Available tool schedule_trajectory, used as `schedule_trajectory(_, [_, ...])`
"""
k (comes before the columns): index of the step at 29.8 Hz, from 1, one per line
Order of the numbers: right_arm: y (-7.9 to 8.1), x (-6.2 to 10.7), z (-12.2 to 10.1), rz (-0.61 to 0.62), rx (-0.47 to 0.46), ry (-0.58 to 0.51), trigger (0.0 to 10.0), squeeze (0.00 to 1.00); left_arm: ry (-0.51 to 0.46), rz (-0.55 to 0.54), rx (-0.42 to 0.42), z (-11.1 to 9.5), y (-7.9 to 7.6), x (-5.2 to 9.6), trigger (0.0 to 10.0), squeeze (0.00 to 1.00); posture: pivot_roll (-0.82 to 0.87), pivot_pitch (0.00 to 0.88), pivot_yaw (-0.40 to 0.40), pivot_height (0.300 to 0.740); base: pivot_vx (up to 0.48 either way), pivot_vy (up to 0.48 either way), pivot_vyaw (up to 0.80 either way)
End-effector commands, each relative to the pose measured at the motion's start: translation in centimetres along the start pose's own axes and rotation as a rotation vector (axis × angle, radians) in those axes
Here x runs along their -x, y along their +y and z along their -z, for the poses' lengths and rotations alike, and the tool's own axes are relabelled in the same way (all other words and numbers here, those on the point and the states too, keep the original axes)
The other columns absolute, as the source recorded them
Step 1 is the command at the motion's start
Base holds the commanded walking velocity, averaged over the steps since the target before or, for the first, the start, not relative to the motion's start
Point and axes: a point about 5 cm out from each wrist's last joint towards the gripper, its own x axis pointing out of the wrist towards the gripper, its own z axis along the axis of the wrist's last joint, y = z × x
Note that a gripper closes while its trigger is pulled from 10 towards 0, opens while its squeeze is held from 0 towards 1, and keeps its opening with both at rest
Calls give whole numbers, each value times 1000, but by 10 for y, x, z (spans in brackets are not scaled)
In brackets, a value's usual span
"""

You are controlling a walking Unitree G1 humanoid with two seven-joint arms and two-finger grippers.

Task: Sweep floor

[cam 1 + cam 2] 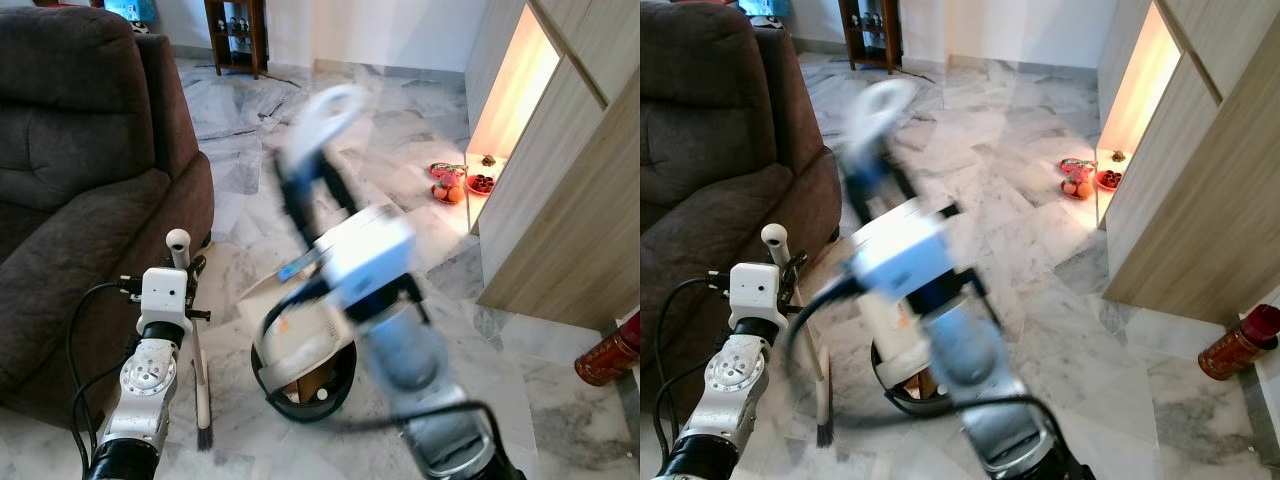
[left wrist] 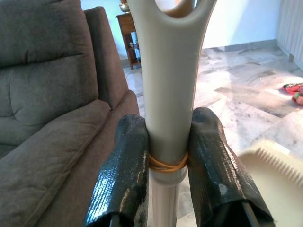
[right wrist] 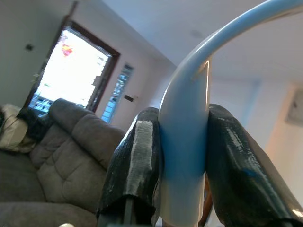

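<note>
Left fingers clamping upright broom; right fingers gripping dustpan handle, pan at broom's 3 o'clock.

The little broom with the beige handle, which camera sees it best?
The left eye view: the whole beige-handled broom stands upright beside the dark brown sofa, bristles on the floor. The right eye view shows it too. The left wrist view shows just its handle, clamped in the left hand.
</note>
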Motion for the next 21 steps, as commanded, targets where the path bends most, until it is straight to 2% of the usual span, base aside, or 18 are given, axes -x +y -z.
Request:
schedule_trajectory(1, [4,-3,-15,-12,30,-97,10000,0,-51,2,-4,-9,1,-3,10000,0,-18,70,-6,740,0,0,0])
schedule_trajectory(8, [12,-4,-20,-48,48,-127,10000,0,-53,7,-7,-9,0,-2,10000,0,-17,74,-9,740,0,0,0])
schedule_trajectory(21, [13,-3,-21,-59,145,-155,10000,0,-55,9,-6,-9,-1,-3,10000,0,-19,81,-11,740,0,0,0])
